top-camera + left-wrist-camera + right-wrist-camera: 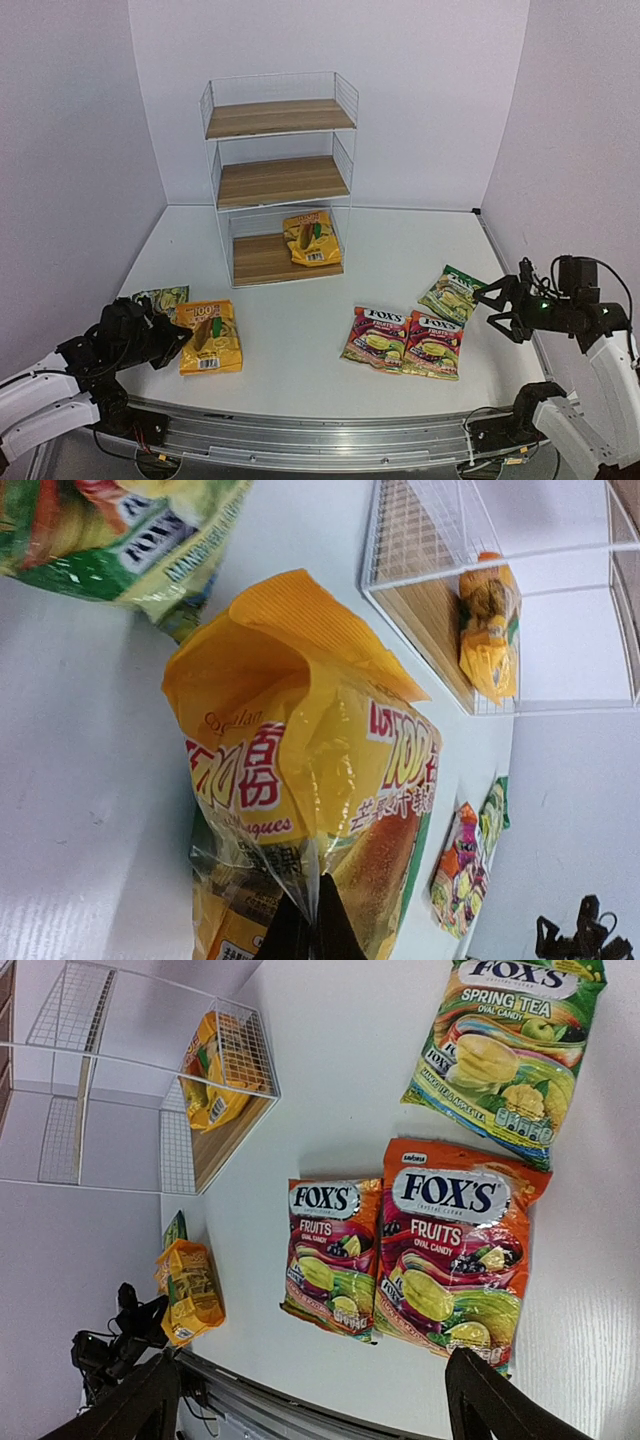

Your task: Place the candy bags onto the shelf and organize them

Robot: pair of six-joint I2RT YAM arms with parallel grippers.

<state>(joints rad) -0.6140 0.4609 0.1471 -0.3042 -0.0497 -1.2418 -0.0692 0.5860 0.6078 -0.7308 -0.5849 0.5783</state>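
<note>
one yellow-orange bag (310, 238) on the bottom of the shelf (280, 118), left claw (182, 336) pinching the other yellow-orange bag (212, 340), right claw (488, 308) spread open near a green bag (453, 293)

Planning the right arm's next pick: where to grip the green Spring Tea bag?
Probably the green Spring Tea bag's right-hand long edge, coming in low from the right end effector's side. It lies flat, so only an edge offers purchase; its near end crowds a red bag.
</note>
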